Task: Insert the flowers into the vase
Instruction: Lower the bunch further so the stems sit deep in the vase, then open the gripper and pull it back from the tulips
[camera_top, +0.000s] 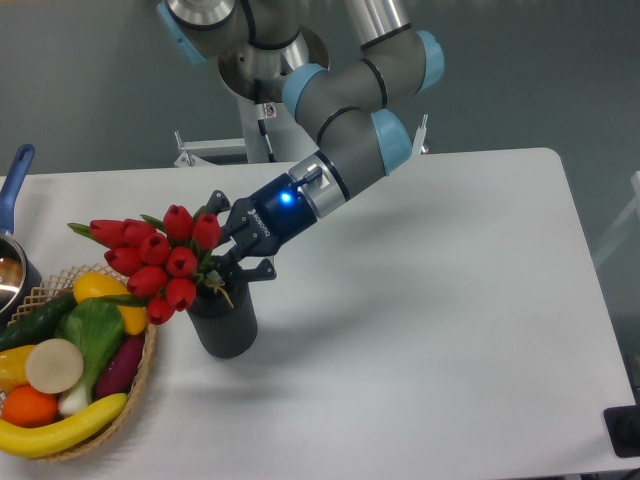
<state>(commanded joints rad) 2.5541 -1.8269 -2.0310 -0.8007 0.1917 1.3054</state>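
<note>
The flowers (160, 262), a bunch of red tulip buds with green leaves, lean to the left over the vase (226, 322). Their pale stem ends dip into the vase's mouth. The vase is a dark grey ribbed cylinder standing upright on the white table, just right of the basket. My gripper (222, 254) reaches in from the upper right, shut on the flowers near the base of the buds, right above the vase's mouth. The lower part of the stems is hidden by the vase rim and the fingers.
A woven basket (148, 352) of fruit and vegetables sits at the front left, with a clear gap between it and the vase. A pot with a blue handle (14, 180) is at the left edge. A black object (625, 432) sits at the front right corner.
</note>
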